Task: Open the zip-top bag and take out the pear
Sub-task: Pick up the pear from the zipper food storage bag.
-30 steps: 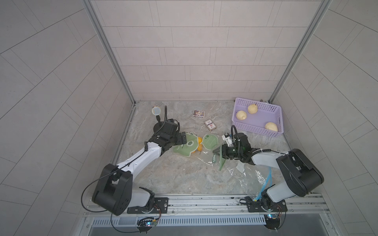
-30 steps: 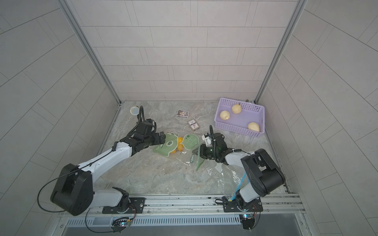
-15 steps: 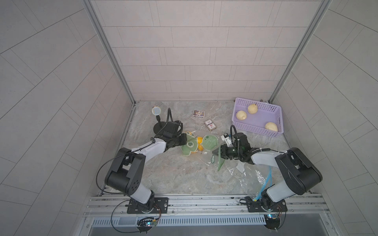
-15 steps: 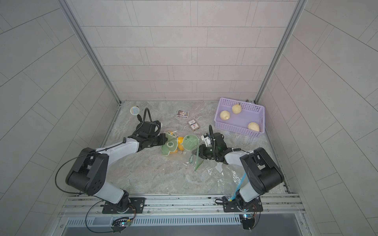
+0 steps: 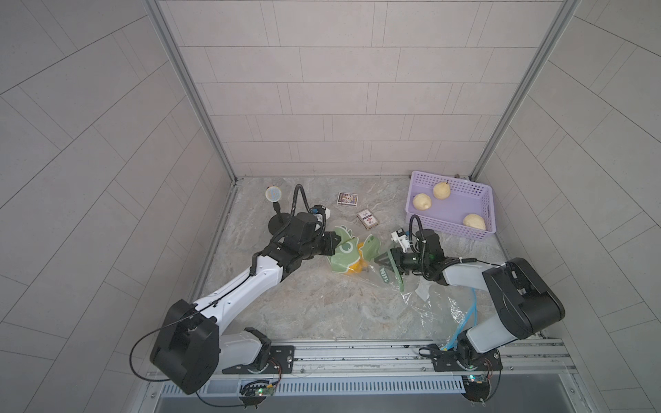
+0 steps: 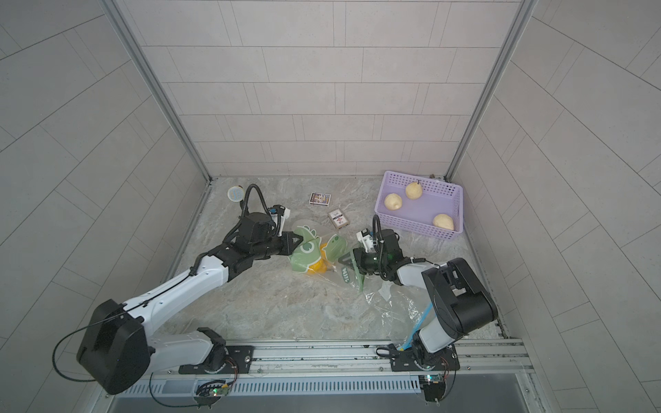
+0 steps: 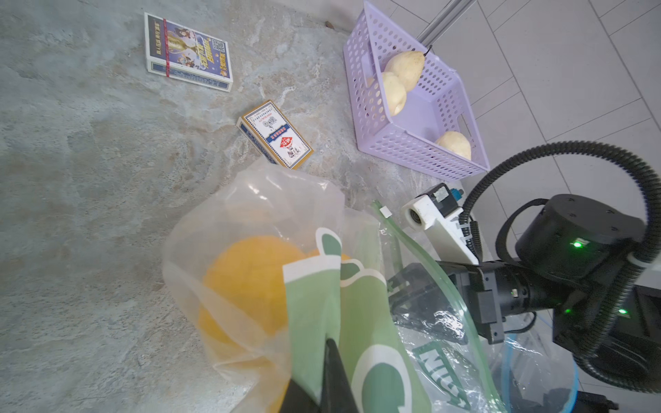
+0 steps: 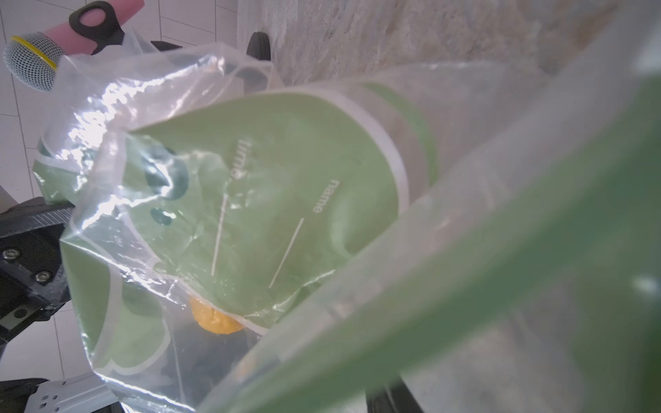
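Right, one marble table (image 5: 322,311) and two arms on it, both stretched low over the middle and reaching in toward each other. One lilac basket (image 5: 450,231) sits at the far right corner with three pale pears in it, one (image 5: 422,202), two (image 5: 441,190), three (image 5: 474,221). One zip-top bag (image 5: 345,252), clear with a green print, lies between the arms, and there's loose clear plastic (image 5: 443,304) crumpled by the right arm's base. The pear (image 7: 250,279) we care about is yellow-orange and it's inside that bag, not out yet. Two card boxes, one (image 5: 347,199) farther back, one (image 5: 368,218) just beyond the bag. One microphone (image 5: 273,194) on a stand at the far left.

Now the arms. The left gripper (image 5: 332,246) comes in flat from the left side, pinched tight on the printed end of the bag. The right gripper (image 5: 385,262) lies nearly level at the bag's mouth. Its jaws stand apart in the left wrist view, with the green zip rim (image 7: 450,286) crossing in front of them.
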`<state>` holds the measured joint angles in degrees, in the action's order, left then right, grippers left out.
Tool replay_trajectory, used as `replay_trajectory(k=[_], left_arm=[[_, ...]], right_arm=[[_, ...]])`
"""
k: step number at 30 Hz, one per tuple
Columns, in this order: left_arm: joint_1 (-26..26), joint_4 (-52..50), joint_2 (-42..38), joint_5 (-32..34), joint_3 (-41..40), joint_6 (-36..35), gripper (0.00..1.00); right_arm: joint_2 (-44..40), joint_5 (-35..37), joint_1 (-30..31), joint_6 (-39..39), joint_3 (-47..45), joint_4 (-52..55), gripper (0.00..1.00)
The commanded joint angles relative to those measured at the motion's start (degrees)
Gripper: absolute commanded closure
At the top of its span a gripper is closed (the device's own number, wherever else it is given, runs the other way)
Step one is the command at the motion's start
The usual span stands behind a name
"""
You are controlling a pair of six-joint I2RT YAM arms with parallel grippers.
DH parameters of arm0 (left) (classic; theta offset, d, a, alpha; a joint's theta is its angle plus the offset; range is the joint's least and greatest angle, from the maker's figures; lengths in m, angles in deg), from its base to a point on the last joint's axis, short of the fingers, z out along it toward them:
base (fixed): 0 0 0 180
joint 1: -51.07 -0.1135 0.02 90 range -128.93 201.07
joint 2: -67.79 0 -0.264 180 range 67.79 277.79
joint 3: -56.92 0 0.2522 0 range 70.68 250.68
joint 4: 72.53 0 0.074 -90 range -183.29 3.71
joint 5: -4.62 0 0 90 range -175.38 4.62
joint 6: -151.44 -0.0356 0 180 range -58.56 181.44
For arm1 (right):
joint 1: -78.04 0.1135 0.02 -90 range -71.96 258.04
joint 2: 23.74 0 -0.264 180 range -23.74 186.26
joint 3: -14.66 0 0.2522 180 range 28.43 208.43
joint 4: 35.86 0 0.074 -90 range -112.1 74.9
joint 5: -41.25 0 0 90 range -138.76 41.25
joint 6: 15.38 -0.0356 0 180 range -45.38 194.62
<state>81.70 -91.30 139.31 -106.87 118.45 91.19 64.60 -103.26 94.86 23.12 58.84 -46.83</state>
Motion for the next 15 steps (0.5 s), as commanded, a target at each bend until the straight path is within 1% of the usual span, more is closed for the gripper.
replay_trajectory(k=[1,4,6,8,10,13,15], left_arm=[[0.64,-0.23,-1.9,-0.77,2.59,2.77,1.0],[0.97,1.48,-2.25,-2.31,3.03,4.94,1.0],[1.02,3.52,-3.22,-3.21,3.1,7.08,1.0],[1.04,3.73,-4.23,-3.5,3.84,8.05,1.0],[1.06,4.16,-5.66,-2.12,3.65,9.18,1.0],[0.69,4.49,-6.3,2.75,1.02,10.91,1.0],[0.7,3.79,-5.04,2.8,-1.02,11.37,1.0]], right_arm=[[-1.63,-4.38,-0.47,0.44,-1.3,-4.09,0.49],[-1.57,-7.95,-0.56,2.11,-1.57,-5.39,0.43],[-1.7,-8.76,-0.65,4.33,-1.5,-3.98,0.42],[-1.98,-8.98,-1.2,5.91,-1.67,-2.21,0.44],[-2.26,-9.38,-2.32,5.86,-2.44,-2.32,0.45],[-2.66,-9.09,-2.84,5.45,-3.17,-2.84,0.45],[-2.13,-9.58,-2.84,4.55,-3.37,-4.04,0.45]])
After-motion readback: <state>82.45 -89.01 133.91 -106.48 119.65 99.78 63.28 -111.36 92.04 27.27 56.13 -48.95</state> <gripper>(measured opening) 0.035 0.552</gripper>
